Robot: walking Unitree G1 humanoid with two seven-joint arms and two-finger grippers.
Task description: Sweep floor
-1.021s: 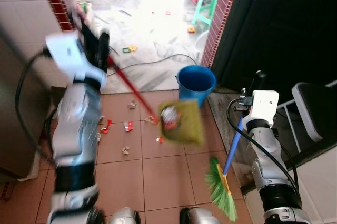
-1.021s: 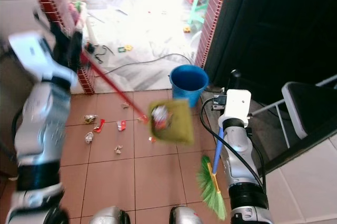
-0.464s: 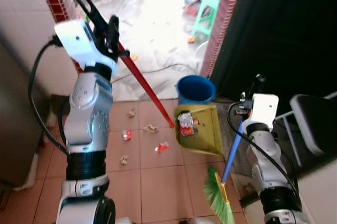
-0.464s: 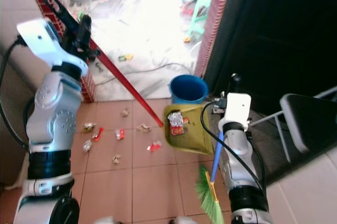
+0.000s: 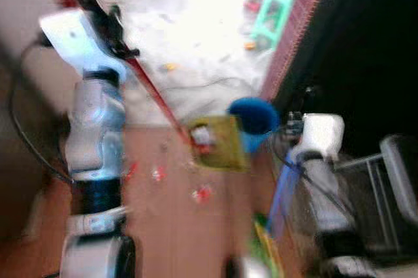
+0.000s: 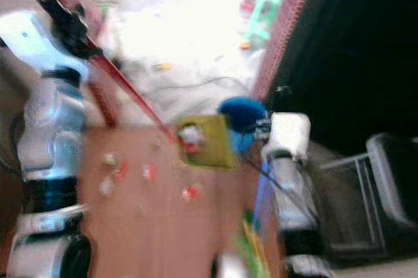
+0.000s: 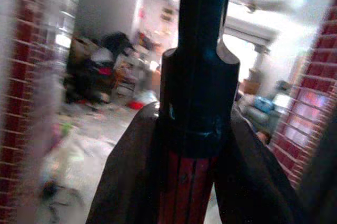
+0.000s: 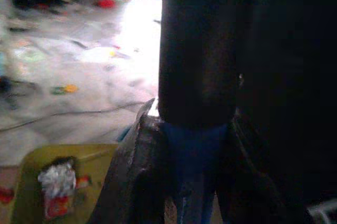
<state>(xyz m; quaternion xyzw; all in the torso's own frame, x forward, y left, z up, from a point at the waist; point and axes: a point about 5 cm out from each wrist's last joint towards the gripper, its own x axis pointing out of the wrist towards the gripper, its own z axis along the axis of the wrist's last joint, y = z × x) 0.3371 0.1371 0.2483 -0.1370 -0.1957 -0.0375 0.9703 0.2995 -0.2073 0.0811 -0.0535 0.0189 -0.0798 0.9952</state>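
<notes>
Both eye views are blurred. My left gripper (image 5: 101, 10), raised at the upper left, is shut on the red handle (image 7: 187, 192) of a yellow-green dustpan (image 5: 215, 142). The pan hangs above the tiles with crumpled litter (image 8: 57, 179) in it, right beside the blue bucket (image 5: 256, 118). My right gripper (image 5: 309, 98) is shut on the blue handle (image 8: 195, 182) of a broom (image 5: 279, 190). Its green bristles (image 5: 264, 252) point down at the floor on the right.
Scraps of litter (image 5: 202, 193) lie on the brown tiles left of the broom. A dark doorway and a chair (image 5: 398, 180) stand to the right, with a red brick pillar (image 5: 294, 36) behind the bucket. Beyond lie a bright cluttered floor, a cable (image 5: 209, 82) and a green stool (image 5: 274, 20).
The whole picture has swung and gone blurred, so the camera moved. The dustpan now hangs against the bucket's left side rather than in front of it. Both grips are unchanged.
</notes>
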